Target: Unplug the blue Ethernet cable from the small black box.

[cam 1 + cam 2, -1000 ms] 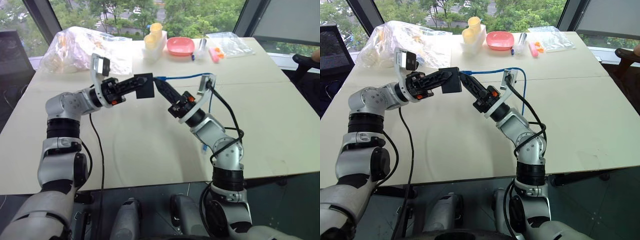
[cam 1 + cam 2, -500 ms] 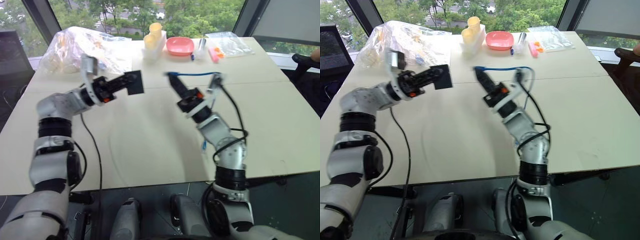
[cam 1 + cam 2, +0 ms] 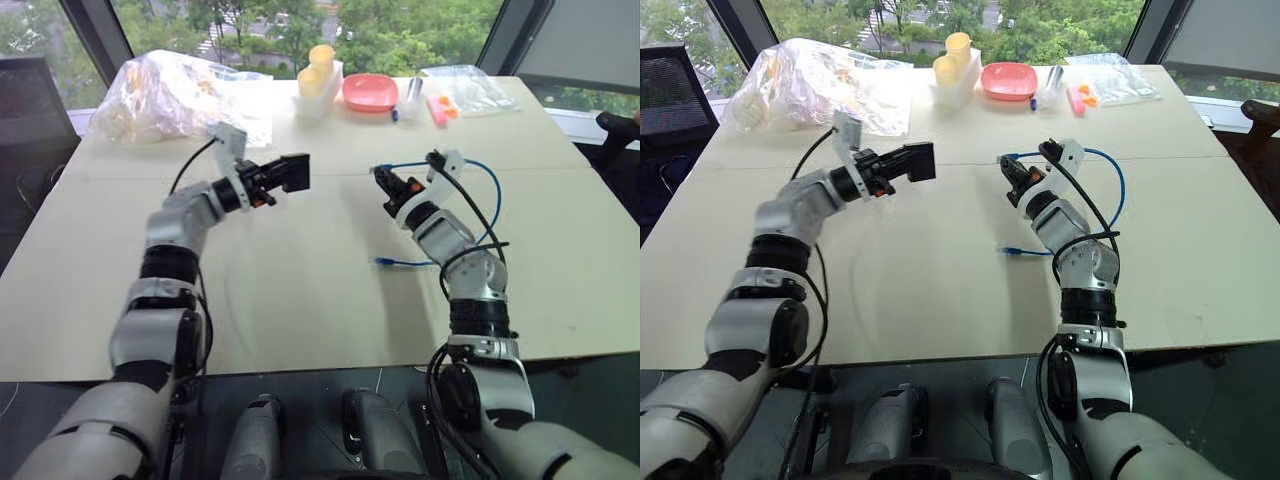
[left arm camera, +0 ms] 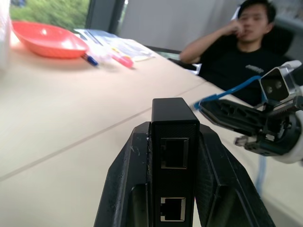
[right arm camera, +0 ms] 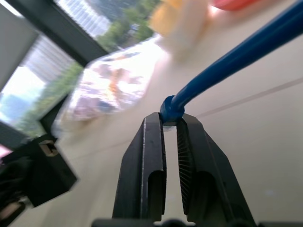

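Your left gripper (image 4: 173, 142) clamps the black box (image 4: 174, 142), ports empty; your right gripper (image 5: 170, 124) pinches the blue cable (image 5: 227, 66), unplugged, well apart.

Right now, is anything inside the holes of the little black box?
No. The small black box, pinched in the left pincer, shows two ports on its edge, both empty. The blue Ethernet cable is out, its end held by the right pincer. Deep inside the ports is too dark to see.

The small black box (image 4: 174, 156), two empty ports facing out, is clamped between the left gripper (image 4: 175, 184) fingers; the blue Ethernet cable (image 4: 226, 93) is pinched by the right gripper (image 4: 213, 109) beyond.
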{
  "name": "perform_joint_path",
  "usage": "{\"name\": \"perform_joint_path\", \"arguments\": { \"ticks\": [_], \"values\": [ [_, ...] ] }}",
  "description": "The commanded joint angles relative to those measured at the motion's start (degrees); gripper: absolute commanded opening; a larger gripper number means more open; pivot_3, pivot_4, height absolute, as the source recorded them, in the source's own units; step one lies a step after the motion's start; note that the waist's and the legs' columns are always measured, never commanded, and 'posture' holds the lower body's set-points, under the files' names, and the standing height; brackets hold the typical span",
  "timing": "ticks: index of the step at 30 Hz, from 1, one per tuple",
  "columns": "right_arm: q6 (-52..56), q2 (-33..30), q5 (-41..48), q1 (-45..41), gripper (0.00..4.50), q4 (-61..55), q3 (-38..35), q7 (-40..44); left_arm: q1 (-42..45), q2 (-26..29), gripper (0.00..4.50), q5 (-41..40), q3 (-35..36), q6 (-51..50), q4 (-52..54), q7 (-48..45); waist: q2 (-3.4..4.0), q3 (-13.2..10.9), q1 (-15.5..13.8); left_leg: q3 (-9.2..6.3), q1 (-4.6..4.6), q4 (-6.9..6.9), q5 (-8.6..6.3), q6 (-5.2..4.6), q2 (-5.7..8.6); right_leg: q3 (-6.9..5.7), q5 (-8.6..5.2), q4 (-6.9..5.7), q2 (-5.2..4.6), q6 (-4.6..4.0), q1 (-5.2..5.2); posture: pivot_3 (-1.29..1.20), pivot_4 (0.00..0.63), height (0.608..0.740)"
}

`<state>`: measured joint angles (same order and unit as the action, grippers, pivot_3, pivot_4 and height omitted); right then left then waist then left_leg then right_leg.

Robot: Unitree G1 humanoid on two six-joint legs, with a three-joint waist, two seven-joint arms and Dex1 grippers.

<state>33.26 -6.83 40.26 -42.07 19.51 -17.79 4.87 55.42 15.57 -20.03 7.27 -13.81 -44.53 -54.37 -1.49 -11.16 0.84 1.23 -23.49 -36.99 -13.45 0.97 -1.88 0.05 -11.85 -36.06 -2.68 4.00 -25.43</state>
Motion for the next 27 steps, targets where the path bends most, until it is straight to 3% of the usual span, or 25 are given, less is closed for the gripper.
{"name": "perform_joint_path", "arguments": {
  "ticks": [1,7,11,15,17,20,25,27],
  "values": [
    [1.4,-2.3,-2.5,-2.3,1.31,2.3,-2.2,-5.0,-0.5,-2.1,0.53,4.7,-2.4,9.0,0.2,4.5,0.0,0.0,0.0,0.0,0.0,-0.01,-0.04,-0.06,0.0,0.0,0.0,0.0,0.0,0.0,0.0,0.0,0.15,0.74],
    [15.9,-5.2,-1.7,3.3,4.43,-7.8,-0.5,-8.1,-2.7,-5.7,0.53,7.3,-4.2,14.7,1.8,8.4,0.0,0.0,0.1,0.01,-0.03,-0.03,-0.14,-0.23,0.0,0.0,-0.01,0.03,0.01,0.03,0.0,0.0,0.15,0.74],
    [25.4,-6.8,2.6,10.4,4.48,-23.4,4.0,-3.5,-4.5,-6.5,0.53,8.2,-4.9,16.4,3.0,9.8,0.02,0.0,0.2,-0.02,0.0,-0.04,-0.17,-0.29,-0.04,0.0,-0.02,0.02,0.07,0.04,0.0,0.0,0.15,0.74],
    [28.1,-6.2,5.8,14.8,4.48,-32.4,5.2,-1.0,-7.4,-7.3,0.53,10.3,-6.6,19.1,3.4,11.0,0.02,0.0,0.2,-0.01,0.01,-0.07,-0.19,-0.32,-0.05,0.0,-0.03,0.02,0.08,0.05,0.0,0.0,0.15,0.74],
    [27.7,-6.1,5.3,15.8,4.5,-33.4,5.4,-0.6,-8.7,-8.0,1.58,11.0,-7.2,21.9,2.0,11.2,0.02,0.0,0.0,-0.01,0.01,-0.11,-0.19,-0.32,-0.04,0.0,-0.03,0.02,0.08,0.05,0.02,0.0,0.15,0.74],
    [26.5,-6.6,3.4,15.8,4.5,-34.0,6.5,0.1,-8.5,-8.7,2.62,10.5,-6.4,23.2,-0.7,11.6,0.02,0.0,-0.1,-0.01,0.01,-0.2,-0.19,-0.32,-0.03,-0.01,-0.04,0.04,0.05,0.01,0.07,0.0,0.15,0.74],
    [25.5,-6.3,3.4,14.7,4.5,-35.0,6.2,1.2,-7.9,-7.6,4.04,12.3,-6.9,25.2,-2.3,13.2,0.02,0.0,-0.1,-0.01,0.0,-0.21,-0.19,-0.32,-0.02,-0.01,-0.03,0.04,0.05,0.03,0.07,0.0,0.15,0.74],
    [24.8,-6.8,3.5,15.1,4.5,-35.7,6.7,2.7,-8.9,-5.5,4.27,11.9,-7.1,21.9,2.7,12.1,0.02,0.0,0.1,-0.01,0.0,-0.17,-0.19,-0.32,-0.02,-0.01,-0.04,0.05,0.06,0.05,0.06,0.0,0.15,0.74]
  ]
}}
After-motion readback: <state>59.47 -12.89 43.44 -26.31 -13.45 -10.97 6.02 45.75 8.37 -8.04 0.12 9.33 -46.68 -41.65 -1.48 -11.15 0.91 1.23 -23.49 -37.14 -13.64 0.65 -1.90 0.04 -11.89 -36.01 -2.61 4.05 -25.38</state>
